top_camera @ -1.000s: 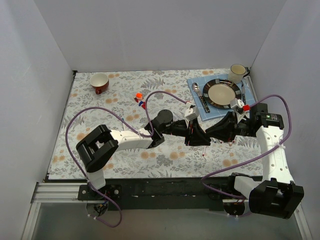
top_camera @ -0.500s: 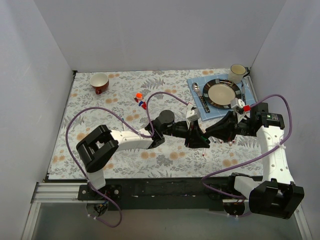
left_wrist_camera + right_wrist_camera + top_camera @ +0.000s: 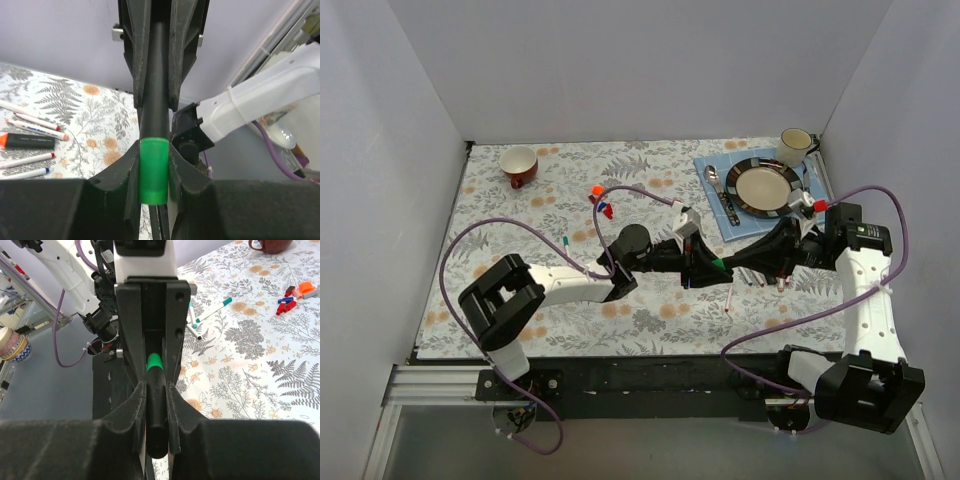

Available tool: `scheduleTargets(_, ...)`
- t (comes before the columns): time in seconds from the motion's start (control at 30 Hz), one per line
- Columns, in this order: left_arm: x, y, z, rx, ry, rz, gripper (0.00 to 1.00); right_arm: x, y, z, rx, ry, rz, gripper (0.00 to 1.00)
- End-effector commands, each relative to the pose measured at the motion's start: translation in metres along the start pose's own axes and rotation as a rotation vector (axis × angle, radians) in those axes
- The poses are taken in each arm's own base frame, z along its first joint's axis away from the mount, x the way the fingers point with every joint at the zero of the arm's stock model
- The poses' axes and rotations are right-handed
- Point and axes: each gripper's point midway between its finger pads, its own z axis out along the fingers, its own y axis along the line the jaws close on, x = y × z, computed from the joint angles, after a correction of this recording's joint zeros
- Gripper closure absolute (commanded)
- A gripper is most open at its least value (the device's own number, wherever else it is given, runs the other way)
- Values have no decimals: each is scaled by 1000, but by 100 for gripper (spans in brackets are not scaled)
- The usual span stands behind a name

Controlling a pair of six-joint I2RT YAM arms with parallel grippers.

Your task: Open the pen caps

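Just right of the table's (image 3: 650, 165) middle and somewhat nearer its near edge, the two arms meet tip to tip over a single black marker (image 3: 156, 80), which lies level between them above the floral surface. The left tool (image 3: 708, 265) is closed on the marker's green cap (image 3: 152, 172), its two fingers pressed against the cap's sides. The right tool (image 3: 156, 396) is clamped shut around the black barrel from the opposite end. In both wrist views the cap meets the barrel with no gap showing, so it sits on the marker's end. Below and beside the right tool several white-barrelled pens (image 3: 42, 130) with coloured tips lie on the table, together with an orange-tipped black marker (image 3: 27, 141); whether these carry caps is too small to tell. Well apart, left of the middle, lie a few pens with teal or black ends. Toward the far edge, near its middle, is a small cluster of loose caps (image 3: 601, 200) in red, blue and orange. A red mug (image 3: 518, 166) stands near the far left corner. At the far right corner a blue mat (image 3: 705, 165) carries a dark-rimmed plate (image 3: 732, 185), with a spoon (image 3: 714, 181) and a knife (image 3: 729, 207) just beside it and a cream cup (image 3: 794, 147) behind.
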Motion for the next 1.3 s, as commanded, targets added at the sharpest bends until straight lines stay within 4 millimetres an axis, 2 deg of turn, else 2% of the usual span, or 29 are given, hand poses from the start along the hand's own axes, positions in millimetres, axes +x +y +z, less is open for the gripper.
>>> scheduleTargets(0.0, 25, 21, -44, -48, 64, -163, 100, -52, -15, -10, 24, -103, -216, 99)
scheduleTargets(0.07, 40, 31, -53, -60, 113, -248, 100, -61, -14, -10, 28, -93, -256, 99)
scheduleTargets(0.1, 56, 40, -55, -72, 147, -297, 100, -64, -13, -10, 29, -92, -271, 99)
scheduleTargets(0.23, 88, 46, -60, -57, 227, -382, 100, -73, -10, -10, 21, -104, -287, 99)
scheduleTargets(0.3, 91, 39, -64, -40, 219, -381, 100, -70, -11, -10, 20, -105, -275, 99)
scheduleTargets(0.37, 74, 29, -65, -17, 174, -333, 100, -62, -13, -10, 26, -102, -255, 99)
scheduleTargets(0.43, 66, 25, -67, -25, 160, -293, 100, -51, -17, -11, 30, -101, -229, 99)
scheduleTargets(0.47, 55, 21, -67, -27, 142, -256, 100, -49, -18, -11, 31, -101, -222, 99)
scheduleTargets(0.53, 48, 30, -66, -84, 136, -228, 100, -43, -21, -11, 35, -97, -219, 99)
scheduleTargets(0.57, 50, 43, -72, -155, 160, -275, 100, -40, -24, -11, 38, -89, -216, 99)
scheduleTargets(0.63, 44, 68, -81, -262, 149, -311, 100, -28, -35, -12, 48, -75, -159, 99)
scheduleTargets(0.67, 36, 90, -98, -334, 124, -350, 100, -22, -42, -13, 58, -58, -159, 99)
scheduleTargets(0.7, 33, 102, -108, -379, 102, -391, 100, -16, -47, -14, 64, -51, -144, 99)
scheduleTargets(0.73, 22, 122, -128, -447, 57, -444, 100, -4, -55, -15, 74, -32, -99, 99)
scheduleTargets(0.83, 18, 162, -161, -618, 35, -552, 99, 14, -70, -18, 95, 6, -66, 99)
scheduleTargets(0.87, 11, 180, -180, -700, 39, -596, 98, 22, -76, -20, 120, 37, 9, 99)
scheduleTargets(0.9, 17, 194, -191, -753, 52, -625, 97, 22, -91, -22, 145, 59, -68, 99)
scheduleTargets(0.93, 14, 216, -216, -862, 36, -623, 97, 25, -104, -27, 224, 114, -101, 99)
scheduleTargets(0.97, 23, 224, -232, -931, 55, -656, 96, 44, -110, -27, 289, 130, 21, 99)
scheduleTargets(1.0, 15, 234, -241, -960, 41, -648, 96, 32, -128, -30, 355, 134, -126, 99)
scheduleTargets(1.03, 19, 250, -264, -1042, 26, -661, 96, 31, -131, -30, 432, 159, -191, 99)
scheduleTargets(1.07, 28, 254, -275, -1089, 56, -672, 94, 38, -133, -29, 464, 166, -193, 99)
scheduleTargets(1.1, 16, 267, -282, -1133, 48, -649, 91, 32, -134, -28, 490, 161, -224, 99)
scheduleTargets(1.13, 29, 278, -297, -1192, 79, -674, 91, 34, -137, -26, 517, 180, -225, 99)
scheduleTargets(1.17, 37, 280, -304, -1217, 128, -686, 91, 32, -139, -27, 532, 182, -217, 99)
scheduleTargets(1.2, 28, 289, -308, -1240, 126, -671, 91, 35, -143, -27, 543, 185, -187, 99)
scheduleTargets(1.27, 43, 297, -324, -1306, 179, -703, 89, 40, -148, -30, 562, 201, -164, 99)
